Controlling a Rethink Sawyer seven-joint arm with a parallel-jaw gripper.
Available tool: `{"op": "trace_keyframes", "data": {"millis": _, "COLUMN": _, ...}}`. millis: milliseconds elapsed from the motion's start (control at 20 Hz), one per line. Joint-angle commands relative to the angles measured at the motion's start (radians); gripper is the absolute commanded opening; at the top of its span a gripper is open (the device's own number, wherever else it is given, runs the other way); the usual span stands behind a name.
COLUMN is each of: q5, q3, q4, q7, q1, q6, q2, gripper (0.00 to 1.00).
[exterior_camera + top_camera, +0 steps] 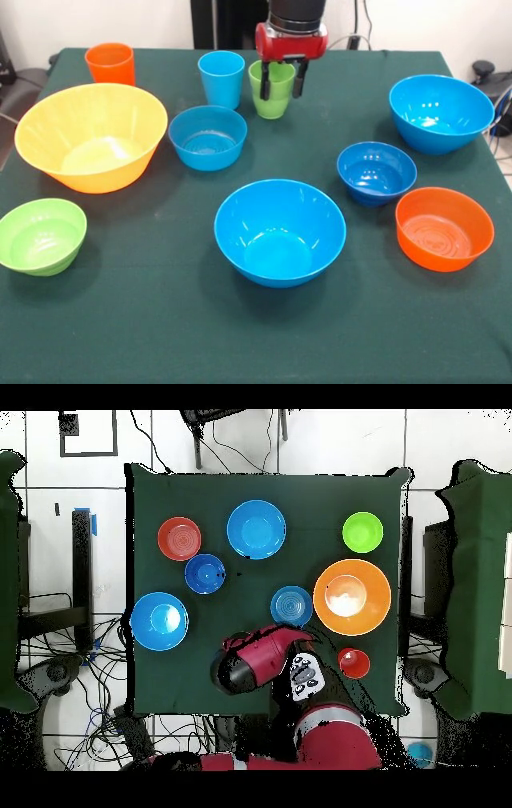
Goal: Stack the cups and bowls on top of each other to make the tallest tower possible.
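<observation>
Gripper open, fingers both outside lime green cup at far table edge, light blue cup just beside. Bowls all apart, unstacked; bare cloth along near edge of table.

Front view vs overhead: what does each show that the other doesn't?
Front only: the gripper with both fingers outside the lime green cup, and the light blue cup beside it; the arm hides both from above. Overhead only: the arm's body and the floor cables around the table. Both: all seven bowls standing apart, unstacked, and the orange cup.
</observation>
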Motion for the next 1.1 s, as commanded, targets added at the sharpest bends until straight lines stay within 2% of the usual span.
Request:
{"op": "trace_keyframes", "data": {"millis": 50, "q5": 0.011, "q3": 0.046, "q4": 0.051, "q7": 0.049, "q1": -0.024, "q6": 0.017, "q2": 0.016, "gripper": 1.0}}
{"op": "trace_keyframes", "data": {"millis": 700, "q5": 0.064, "q3": 0.123, "q4": 0.056, "q7": -0.011, "q1": -0.08, "q6": 0.111, "q2": -0.027, "gripper": 1.0}}
{"op": "trace_keyframes", "data": {"millis": 1100, "q5": 0.069, "q3": 0.136, "q4": 0.053, "q7": -0.018, "q1": -0.078, "q6": 0.14, "q2": -0.041, "gripper": 1.0}}
